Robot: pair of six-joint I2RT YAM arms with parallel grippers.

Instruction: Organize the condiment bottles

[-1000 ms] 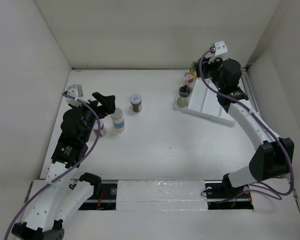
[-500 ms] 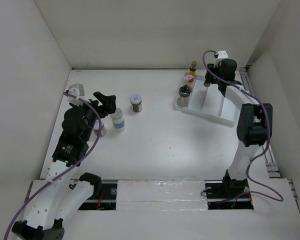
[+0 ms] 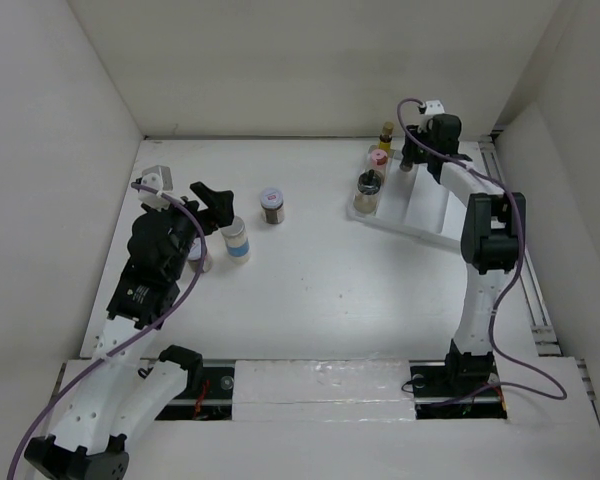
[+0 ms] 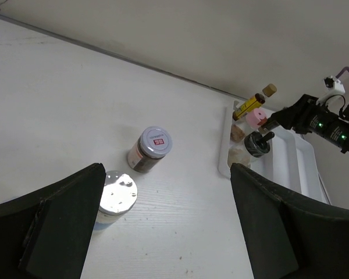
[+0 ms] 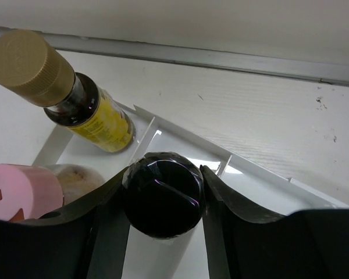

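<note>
Right gripper [image 5: 163, 204] pinching black-capped bottle [image 5: 163, 189] over white ridged plastic tray [image 5: 247, 177]; yellow-labelled gold-capped bottle [image 5: 99, 121], pink-lidded jar [image 5: 16, 195] crowding just beside. Left gripper [image 4: 168, 232] hanging spread near white-lidded jar [image 4: 117, 195].

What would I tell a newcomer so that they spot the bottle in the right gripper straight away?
Find the white ridged tray at the far right of the table; the right gripper hangs over its far end. Between its fingers sits a small dark bottle with a glossy black round cap. Its neighbours differ: a yellow-labelled bottle with a tan cap and a pink-lidded jar.
</note>
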